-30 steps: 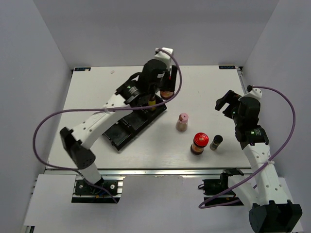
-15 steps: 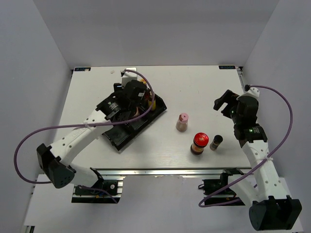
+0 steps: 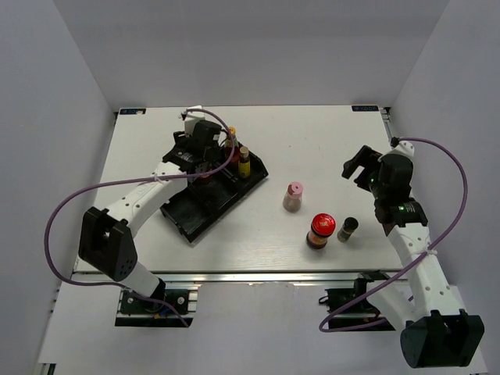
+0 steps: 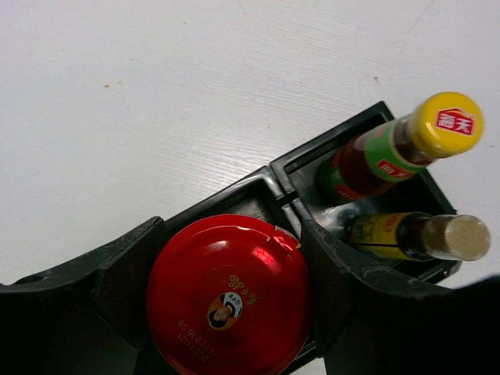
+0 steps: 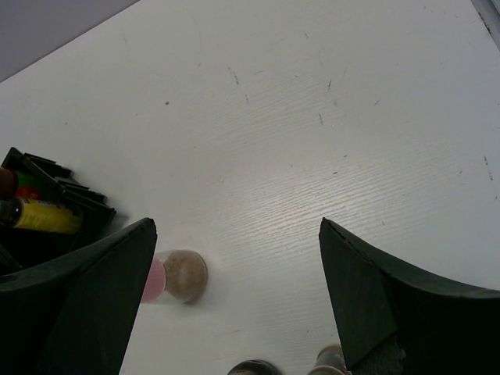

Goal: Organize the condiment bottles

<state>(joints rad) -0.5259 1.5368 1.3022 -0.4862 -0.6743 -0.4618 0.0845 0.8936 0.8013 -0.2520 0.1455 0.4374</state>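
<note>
White table [image 3: 328, 133], grey walls. The black tray [image 3: 199, 215] sits left of centre. The left gripper [image 4: 230, 234] is over the tray, its fingers [image 4: 117, 273] clenched on the lid of a red-lidded jar [image 4: 226, 301] held above one compartment. The next compartment holds the tall yellow-capped bottle [image 4: 391, 152] and the small yellow bottle [image 4: 406, 234]. Out on the table stand the pink-capped bottle [image 3: 293, 197], a second red-lidded jar [image 3: 320, 231] and, just beside it, the dark shaker [image 3: 348, 228]. The right gripper [image 5: 234, 226] hangs above bare table, fingers spread, grasping nothing.
</note>
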